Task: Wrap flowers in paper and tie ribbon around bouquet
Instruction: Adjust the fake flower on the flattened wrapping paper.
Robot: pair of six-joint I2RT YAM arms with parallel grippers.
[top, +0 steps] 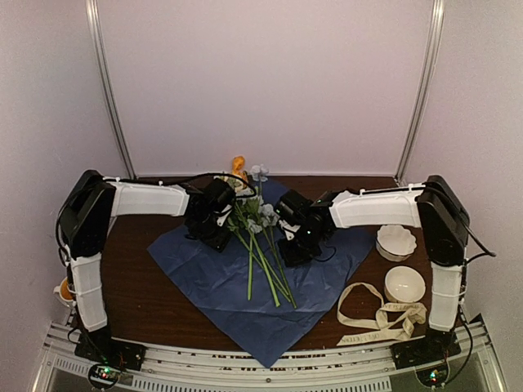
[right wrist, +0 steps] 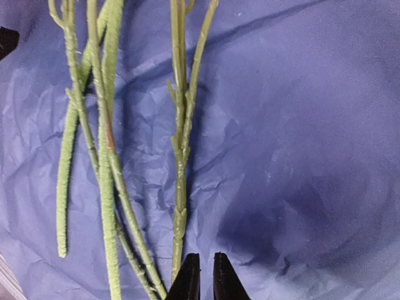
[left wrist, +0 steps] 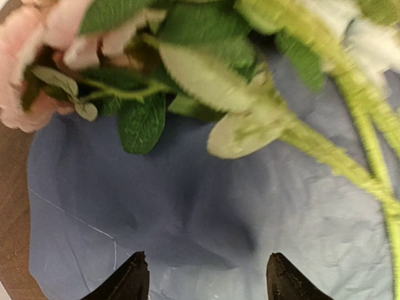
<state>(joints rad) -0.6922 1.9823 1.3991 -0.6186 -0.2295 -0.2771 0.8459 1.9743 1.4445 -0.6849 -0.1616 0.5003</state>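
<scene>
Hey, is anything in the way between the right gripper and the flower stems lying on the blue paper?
Nothing visible does. The right gripper hovers over the blue paper, jaws nearly together, and the flower stems lie just ahead and to its left, with only bare paper between.

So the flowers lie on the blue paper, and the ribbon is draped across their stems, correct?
Not quite. The flowers do lie on the blue paper, but the ribbon lies on the bare table near the white bowls, not touching the flowers. The top external view shows it.
</scene>
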